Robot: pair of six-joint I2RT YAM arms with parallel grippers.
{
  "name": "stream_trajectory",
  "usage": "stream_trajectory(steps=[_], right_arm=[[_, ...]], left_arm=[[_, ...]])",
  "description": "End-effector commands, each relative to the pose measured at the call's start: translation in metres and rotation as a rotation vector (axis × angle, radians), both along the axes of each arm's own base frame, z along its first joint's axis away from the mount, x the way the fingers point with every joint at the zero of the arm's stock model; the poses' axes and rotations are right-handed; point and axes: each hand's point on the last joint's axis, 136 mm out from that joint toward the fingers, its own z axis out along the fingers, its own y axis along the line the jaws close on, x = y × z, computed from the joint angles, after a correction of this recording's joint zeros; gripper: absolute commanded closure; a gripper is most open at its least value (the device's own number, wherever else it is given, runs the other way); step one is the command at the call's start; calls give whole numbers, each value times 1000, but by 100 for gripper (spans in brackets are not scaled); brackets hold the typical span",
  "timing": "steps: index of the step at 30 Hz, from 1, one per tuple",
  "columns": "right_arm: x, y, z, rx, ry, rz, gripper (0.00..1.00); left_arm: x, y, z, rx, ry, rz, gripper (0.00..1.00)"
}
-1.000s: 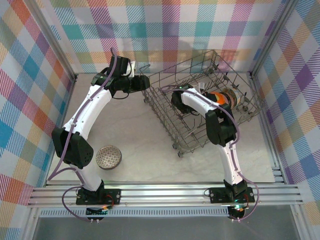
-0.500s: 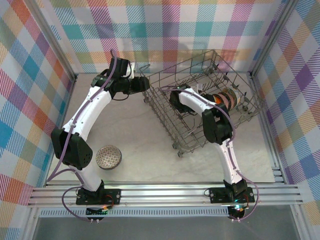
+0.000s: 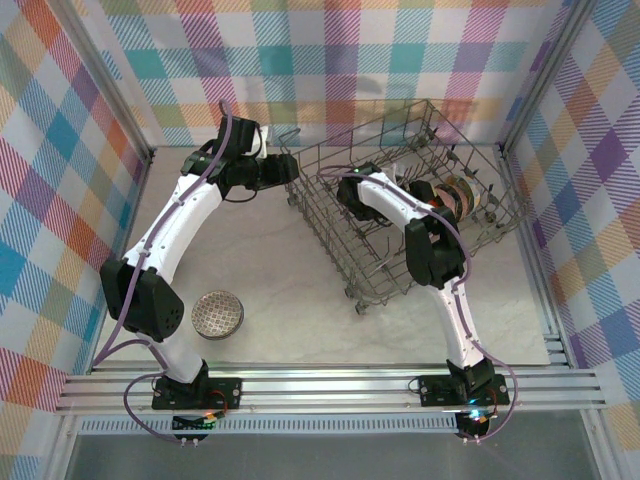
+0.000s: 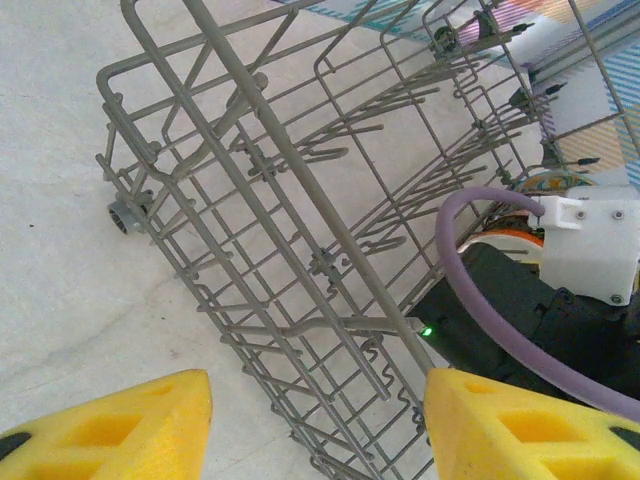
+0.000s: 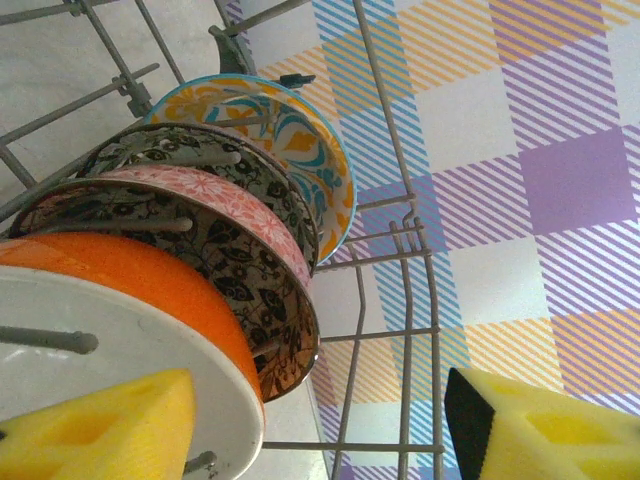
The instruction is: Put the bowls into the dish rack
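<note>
**A:** What's the biggest thing in view?

**B:** The pale table (image 3: 270, 290). The rack (image 3: 325, 235) stands on its far right part, skewed to the table's edges.

**A:** And the arms?

**B:** The left arm (image 3: 175, 220) reaches to the far left, its head just beside the rack's left corner. The right arm (image 3: 455, 310) bends over the rack's near rim and down inside it.

**A:** Where are the bowls?

**B:** Four bowls (image 3: 455, 197) stand on edge between the tines at the rack's right end, packed in a row. From the right wrist, the farthest is orange-yellow and blue (image 5: 290, 150). Next come a dark floral one (image 5: 200, 165) and a pink-rimmed floral one (image 5: 230, 250). Nearest is one that is orange outside with a white rim (image 5: 130, 300). A grey bowl (image 3: 217, 314) lies flat on the table near the left arm's base, well apart from the rack.

**A:** The left gripper (image 4: 315, 425)?

**B:** Its yellow pads (image 4: 110, 425) stand apart with nothing between them, pointing at the rack's wire side.

**A:** The right gripper (image 5: 320, 430)?

**B:** Its fingers are spread wide and hold nothing. One pad (image 5: 95, 430) is just beside the orange bowl's rim; I cannot tell whether it touches. The other is out by the rack's wall.
</note>
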Motion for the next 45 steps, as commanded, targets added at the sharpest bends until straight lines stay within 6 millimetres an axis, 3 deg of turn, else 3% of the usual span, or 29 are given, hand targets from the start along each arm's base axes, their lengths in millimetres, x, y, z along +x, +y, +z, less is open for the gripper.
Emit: stream_trajectory(steps=[1, 5, 12, 19, 25, 31, 36, 45], right_arm=[[-13, -5, 27, 8, 71, 12, 30], [-3, 9, 21, 153, 58, 101, 25], [21, 34, 45, 289, 8, 270, 20], [41, 59, 64, 494, -28, 430, 16], [52, 80, 74, 737, -48, 553, 10], [55, 113, 85, 892, -23, 741, 7], [52, 136, 96, 993, -25, 880, 2], [47, 143, 92, 1045, 6, 942, 1]], left_arm=[[-1, 5, 16, -22, -34, 22, 42], [-1, 7, 17, -20, -32, 31, 41], [-4, 17, 15, 21, -16, 59, 41], [-24, 55, 0, 80, 58, 145, 40], [-65, 101, -30, 155, 200, 256, 38], [-122, 144, -74, 251, 406, 378, 34], [-168, 147, -114, 257, 600, 390, 32], [-225, 144, -152, 219, 781, 446, 26]])
